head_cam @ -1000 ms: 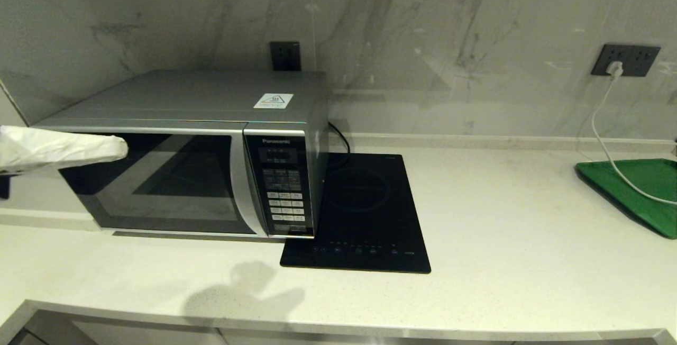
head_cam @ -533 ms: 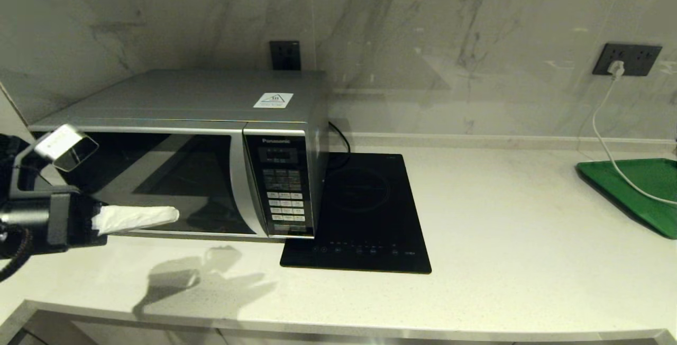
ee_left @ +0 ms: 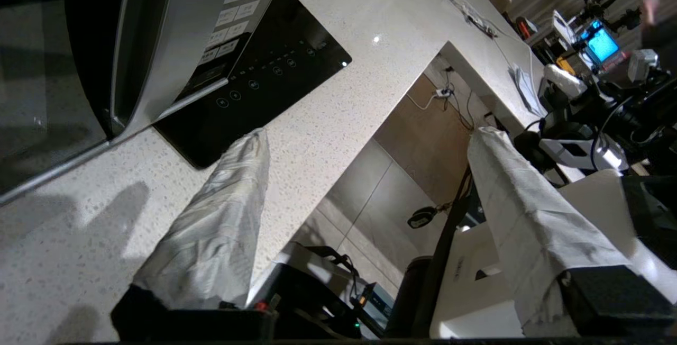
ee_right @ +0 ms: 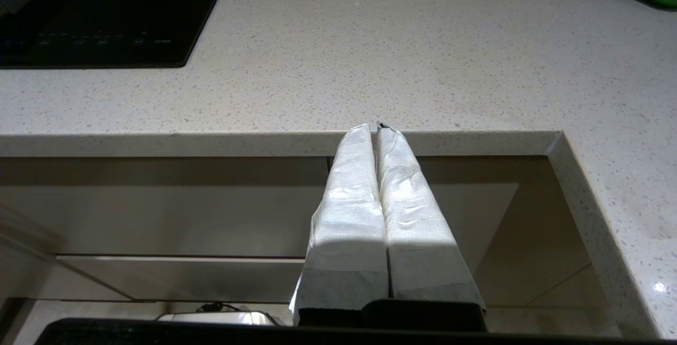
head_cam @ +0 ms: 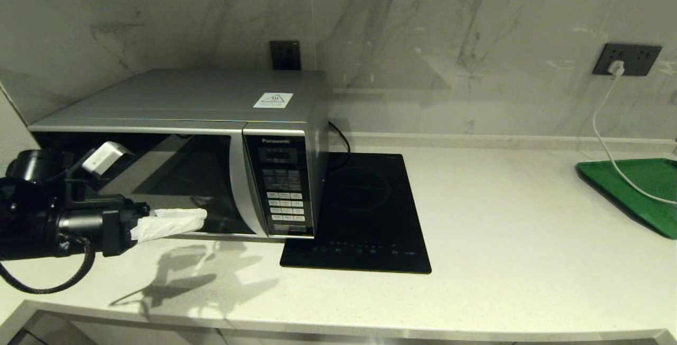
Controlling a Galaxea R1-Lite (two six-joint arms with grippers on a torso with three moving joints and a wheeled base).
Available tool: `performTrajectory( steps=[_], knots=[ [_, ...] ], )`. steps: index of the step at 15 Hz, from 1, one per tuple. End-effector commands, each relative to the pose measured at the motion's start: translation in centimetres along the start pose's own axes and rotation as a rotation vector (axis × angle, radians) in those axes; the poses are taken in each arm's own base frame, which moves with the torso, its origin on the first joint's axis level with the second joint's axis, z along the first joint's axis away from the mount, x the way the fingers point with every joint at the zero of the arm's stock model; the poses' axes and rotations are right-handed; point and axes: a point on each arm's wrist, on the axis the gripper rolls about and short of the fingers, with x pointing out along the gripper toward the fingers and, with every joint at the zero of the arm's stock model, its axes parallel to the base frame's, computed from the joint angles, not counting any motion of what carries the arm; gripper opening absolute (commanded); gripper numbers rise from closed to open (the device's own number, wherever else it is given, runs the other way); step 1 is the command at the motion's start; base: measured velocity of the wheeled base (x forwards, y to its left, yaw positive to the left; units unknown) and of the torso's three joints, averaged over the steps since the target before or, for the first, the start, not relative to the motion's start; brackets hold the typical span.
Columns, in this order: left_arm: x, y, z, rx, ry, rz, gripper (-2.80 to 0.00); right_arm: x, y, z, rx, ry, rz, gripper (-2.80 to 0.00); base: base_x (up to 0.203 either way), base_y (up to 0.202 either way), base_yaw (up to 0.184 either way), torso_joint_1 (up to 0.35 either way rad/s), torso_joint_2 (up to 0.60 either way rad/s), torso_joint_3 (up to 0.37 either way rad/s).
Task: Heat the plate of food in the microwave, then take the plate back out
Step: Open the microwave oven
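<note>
The silver-grey microwave (head_cam: 201,101) stands at the counter's back left, its dark glass door (head_cam: 174,181) closed beside the black keypad panel (head_cam: 284,186). My left gripper (head_cam: 177,219) hovers in front of the door's bottom edge, well above the counter. It is open with nothing between its white-wrapped fingers (ee_left: 222,218), which point toward the keypad side. The left wrist view shows the microwave (ee_left: 158,43) close by. My right gripper (ee_right: 376,127) is shut and empty, parked above the counter's front edge. The plate of food is out of view.
A flat black induction hob (head_cam: 365,212) lies right of the microwave. A green tray (head_cam: 640,186) sits at the far right, with a white cable (head_cam: 603,138) running to a wall socket (head_cam: 627,59). The counter's front edge (ee_right: 211,144) is close to the right gripper.
My left arm has dropped from the door's upper left to its bottom edge and moved rightward along the door; its wrist has come into the head view.
</note>
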Motion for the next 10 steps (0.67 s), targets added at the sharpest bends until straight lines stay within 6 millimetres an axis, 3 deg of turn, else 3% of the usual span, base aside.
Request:
performTrajectory(
  steps=[1, 10],
  knots=[
    [0.9, 1.2, -0.2, 0.008, 0.008, -0.025, 0.0, 0.0, 0.0, 0.0, 0.001, 0.002, 0.0, -2.8, 0.0, 0.0, 0.0, 0.0, 0.0, 0.0],
    [2.5, 4.2, 1.1, 0.059, 0.033, 0.02, 0.0, 0.0, 0.0, 0.0, 0.001, 0.001, 0.0, -2.8, 0.0, 0.0, 0.0, 0.0, 0.0, 0.0]
  ],
)
